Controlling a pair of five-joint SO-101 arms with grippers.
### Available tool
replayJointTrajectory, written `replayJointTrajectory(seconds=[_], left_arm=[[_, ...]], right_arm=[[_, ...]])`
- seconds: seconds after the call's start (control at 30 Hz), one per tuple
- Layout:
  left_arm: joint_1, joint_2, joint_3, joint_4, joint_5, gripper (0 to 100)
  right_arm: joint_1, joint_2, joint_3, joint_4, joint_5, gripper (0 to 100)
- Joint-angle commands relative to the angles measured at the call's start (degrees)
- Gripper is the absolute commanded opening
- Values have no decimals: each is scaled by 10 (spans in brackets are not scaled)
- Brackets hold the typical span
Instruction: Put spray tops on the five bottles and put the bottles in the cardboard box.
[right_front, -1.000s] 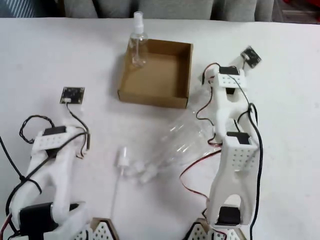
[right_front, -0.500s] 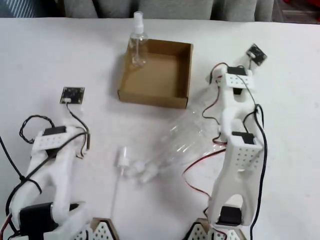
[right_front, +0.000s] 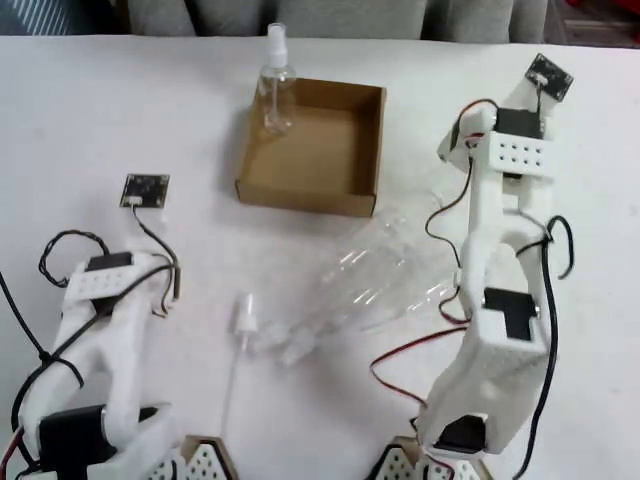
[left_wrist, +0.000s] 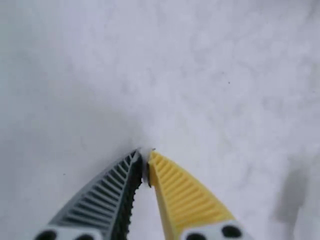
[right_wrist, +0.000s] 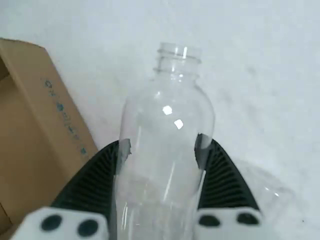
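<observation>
In the right wrist view my right gripper is shut on a clear bottle whose neck is open, with no spray top. It hangs beside the cardboard box. From above, the right arm stands to the right of the box. One bottle with a spray top stands at the box's far left corner. Several clear bottles lie in a heap in front of the box. A loose spray top lies to their left. My left gripper is shut and empty, just over the white table.
The left arm rests at the near left of the table. Red and black wires loop beside the right arm's base, close to the heap of bottles. Grey chairs stand past the far edge.
The right arm has swung up and toward the far right, away from the bottle heap. The heap has shifted slightly. The left arm has kept still.
</observation>
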Motion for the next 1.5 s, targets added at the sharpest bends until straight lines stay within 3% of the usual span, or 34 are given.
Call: replayJointTrajectory(seconds=[0.0,0.17,0.33,0.43,0.73,1.0,1.2,1.3,1.47], left_arm=[[6,0,-32,3,-4,22],[-2,0,-33,2,-3,23],[-62,0,-37,-26,19,23],[-96,4,-60,-26,58,24],[-142,5,-74,-34,61,24],[-168,107,-160,16,100,24],[-168,152,-207,58,100,22],[-167,152,-207,58,100,22],[-165,152,-206,59,100,22]], right_arm=[[-57,-73,-22,71,40,16],[-167,-94,-21,149,78,16],[-292,-96,22,168,92,16],[-364,-95,77,126,93,16],[-532,-95,246,-89,95,18],[-567,-95,268,-129,158,45],[-556,-106,265,-109,196,281],[-537,-132,247,-69,239,279],[-488,-183,240,-17,244,277]])
